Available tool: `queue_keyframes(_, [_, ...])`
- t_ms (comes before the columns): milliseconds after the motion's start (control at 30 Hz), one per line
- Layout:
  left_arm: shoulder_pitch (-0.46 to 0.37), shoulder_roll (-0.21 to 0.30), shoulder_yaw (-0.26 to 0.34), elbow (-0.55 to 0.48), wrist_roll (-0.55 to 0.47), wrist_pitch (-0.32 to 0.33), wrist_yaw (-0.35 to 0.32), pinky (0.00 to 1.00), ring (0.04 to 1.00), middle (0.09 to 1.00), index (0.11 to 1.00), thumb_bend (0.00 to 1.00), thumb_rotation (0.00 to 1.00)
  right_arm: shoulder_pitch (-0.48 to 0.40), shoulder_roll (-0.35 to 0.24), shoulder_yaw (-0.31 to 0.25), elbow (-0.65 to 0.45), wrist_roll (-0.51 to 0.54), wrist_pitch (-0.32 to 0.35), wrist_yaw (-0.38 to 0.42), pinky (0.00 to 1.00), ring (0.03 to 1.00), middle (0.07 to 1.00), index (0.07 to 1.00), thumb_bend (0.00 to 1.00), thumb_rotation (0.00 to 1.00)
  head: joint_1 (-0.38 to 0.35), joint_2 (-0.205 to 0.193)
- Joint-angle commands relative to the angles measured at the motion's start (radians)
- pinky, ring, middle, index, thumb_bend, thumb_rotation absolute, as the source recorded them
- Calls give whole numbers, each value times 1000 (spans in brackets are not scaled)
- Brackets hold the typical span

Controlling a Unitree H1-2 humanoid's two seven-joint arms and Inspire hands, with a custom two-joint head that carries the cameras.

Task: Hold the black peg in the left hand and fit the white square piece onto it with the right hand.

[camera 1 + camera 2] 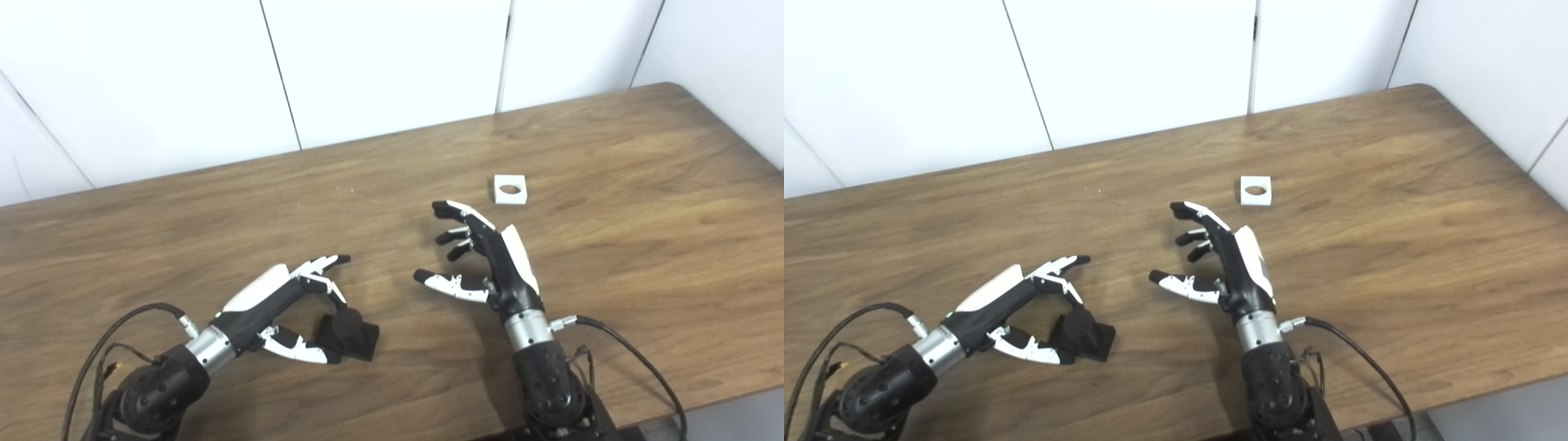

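While the left hand [278, 306] cups the black peg [348, 332], the right hand [490, 260] hovers spread.

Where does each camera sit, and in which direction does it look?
Left eye view: on the head, looking down at the wooden table; both forearms show, the left hand at the black peg.
Right eye view: on the head beside it, same downward look; right hand open.
Shared: both hands, the peg, the white square piece lying apart from them.
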Motion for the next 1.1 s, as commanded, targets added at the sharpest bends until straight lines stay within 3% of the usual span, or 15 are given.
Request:
queue_keyframes(0, [-8,26,9,3,9,3,-11,1000,1000,979,486,522,64,-29,11,0,-3,0,-38,-22,489,636,796,797,569,47,-1,1])
queue_keyframes(133, [-4,25,8,7,17,-4,-11,1000,1000,976,486,522,66,-35,5,5,7,-18,-54,-37,484,632,789,794,564,63,-15,-4])
queue_keyframes(300, [-1,25,9,-3,17,11,-16,1000,1000,978,487,522,65,-60,-19,-2,-10,-84,-12,-46,501,642,767,775,596,84,-21,-9])
queue_keyframes(367, [-1,24,9,2,14,6,-15,1000,1000,978,487,522,65,-80,-45,-4,-24,-157,12,-54,617,723,792,761,605,106,-22,-10])
queue_keyframes(467, [-2,21,9,4,11,5,-15,1000,1000,979,487,522,65,-126,-101,-18,-43,-240,52,-40,743,834,852,749,606,185,-25,-13])
queue_keyframes(567, [-3,18,8,7,12,3,-14,1000,1000,979,487,522,66,-170,-154,-26,-50,-315,106,-18,791,904,901,756,613,280,-23,-14])
queue_keyframes(867, [0,17,8,8,16,-1,-10,1000,1000,980,487,522,66,-339,-321,-60,-19,-401,238,108,948,973,952,767,664,409,-21,-18])
queue_keyframes(1067, [8,18,11,3,19,5,-9,1000,1000,980,487,522,65,-443,-421,-48,54,-425,277,190,963,999,974,772,701,409,-18,-23])
